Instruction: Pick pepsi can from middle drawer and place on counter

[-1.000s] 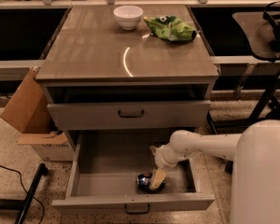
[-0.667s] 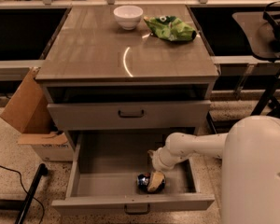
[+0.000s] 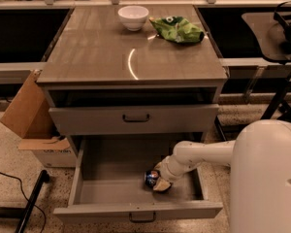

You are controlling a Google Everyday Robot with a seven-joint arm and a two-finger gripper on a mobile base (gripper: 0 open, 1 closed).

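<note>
The middle drawer [image 3: 111, 188] is pulled open below the counter [image 3: 131, 52]. The pepsi can [image 3: 150, 177], dark blue with a silver end, is inside the drawer, right of its middle. My gripper [image 3: 157, 181] reaches down into the drawer from the right on the white arm. Its pale fingers [image 3: 162, 185] are closing at the right side of the can, which still rests on the drawer floor. The counter top bears a bright curved light reflection.
A white bowl [image 3: 133, 17] and a green snack bag [image 3: 177, 29] sit at the back of the counter. A shut drawer with a taller front [image 3: 134, 118] is above the open one. A cardboard box [image 3: 29, 115] stands on the floor at the left. My white body [image 3: 266, 178] fills the lower right.
The gripper has shifted slightly left and down onto the can. The can now sits a little farther back in the drawer than before.
</note>
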